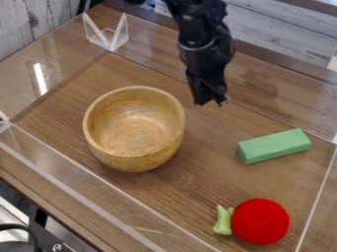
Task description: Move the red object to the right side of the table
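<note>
Bowl (134, 127) left, block (274, 146) right — red object (259, 220) in front.

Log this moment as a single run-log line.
gripper: shut, empty, above table | red object: untouched, near front edge | wooden bowl: empty

1. The bench (132, 202) is a dark brown wood-grain surface enclosed by low clear acrylic walls (27, 167) along its edges.
2. A wooden bowl (134, 126) stands upright on the bench, left of centre, with its opening facing up and its interior empty.
3. A green rectangular block (274, 146) lies flat on the bench to the right of the bowl, well apart from it and tilted slightly.
4. The red object (259, 220) rests on the bench near the front right corner, with its light-green leafy piece (224, 220) on its left side.
5. A small clear acrylic piece (105, 32) stands at the rear left.
</note>
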`<state>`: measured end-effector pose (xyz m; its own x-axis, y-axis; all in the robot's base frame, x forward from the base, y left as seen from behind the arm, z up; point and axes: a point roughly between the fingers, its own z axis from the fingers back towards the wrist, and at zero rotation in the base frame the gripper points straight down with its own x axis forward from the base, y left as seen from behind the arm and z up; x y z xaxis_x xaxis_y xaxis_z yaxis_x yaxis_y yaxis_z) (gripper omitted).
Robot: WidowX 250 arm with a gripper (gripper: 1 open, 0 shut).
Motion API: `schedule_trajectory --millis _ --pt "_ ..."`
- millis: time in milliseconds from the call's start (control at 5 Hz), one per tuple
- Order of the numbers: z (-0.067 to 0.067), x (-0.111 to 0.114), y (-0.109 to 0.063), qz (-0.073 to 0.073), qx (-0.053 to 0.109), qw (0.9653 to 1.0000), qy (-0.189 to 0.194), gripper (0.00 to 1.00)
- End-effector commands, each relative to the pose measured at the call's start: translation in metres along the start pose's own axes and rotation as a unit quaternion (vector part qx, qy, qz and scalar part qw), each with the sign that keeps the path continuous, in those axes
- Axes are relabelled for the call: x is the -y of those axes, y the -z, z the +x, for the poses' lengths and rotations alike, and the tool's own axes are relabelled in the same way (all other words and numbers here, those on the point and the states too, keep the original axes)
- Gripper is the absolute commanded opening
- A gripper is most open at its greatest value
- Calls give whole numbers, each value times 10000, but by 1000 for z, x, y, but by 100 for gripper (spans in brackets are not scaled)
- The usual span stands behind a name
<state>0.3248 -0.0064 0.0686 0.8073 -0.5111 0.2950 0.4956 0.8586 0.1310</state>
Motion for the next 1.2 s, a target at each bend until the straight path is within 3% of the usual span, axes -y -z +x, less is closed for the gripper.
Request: schedule_trajectory --millis 0,400,600,1000 --pt "8 7 -26 116 236 9997 -6 0" --pt "6 33 -37 -208 318 9978 547 0" --pt "4 51 -40 -430 363 9942 914 0" --pt "3 93 -47 -674 370 9925 947 0"
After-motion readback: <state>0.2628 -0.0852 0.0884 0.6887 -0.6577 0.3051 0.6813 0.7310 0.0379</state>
